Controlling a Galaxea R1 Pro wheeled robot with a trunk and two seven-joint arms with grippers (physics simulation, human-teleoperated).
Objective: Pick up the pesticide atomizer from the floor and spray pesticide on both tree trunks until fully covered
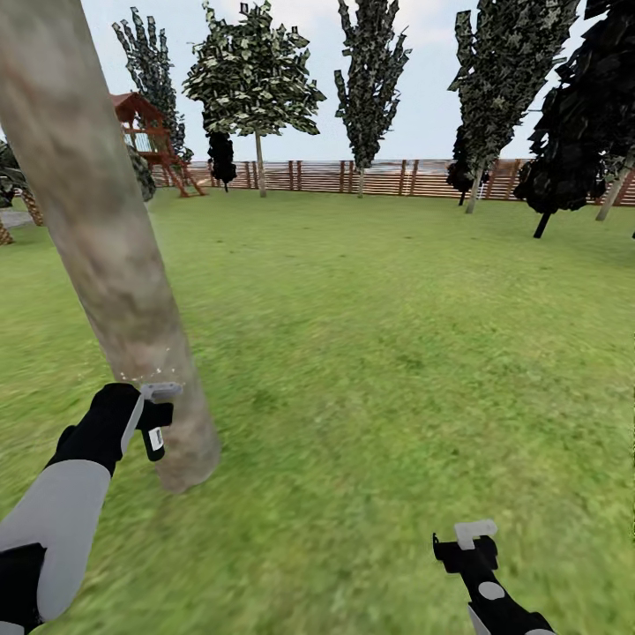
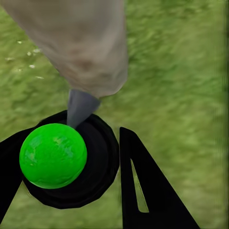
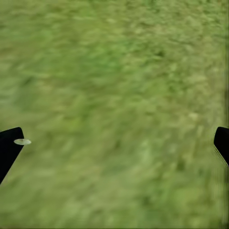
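The left gripper (image 1: 152,414) is clamped around the pesticide atomizer (image 2: 67,162) — a black round body with a glossy green ball on top and a grey cone nozzle (image 2: 80,107) — and holds it just beside the base of the tree trunk (image 1: 97,229), nozzle toward the bark, likely to land spray there. The trunk is a smooth, pale grey-tan mottled column with fine white specks near the gripper. The right gripper (image 1: 472,542) hangs spread and empty over the blurred lawn (image 1: 397,353).

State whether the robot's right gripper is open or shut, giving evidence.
Open. In the right wrist view the right gripper has its two black fingertips far apart, with bare grass between them.
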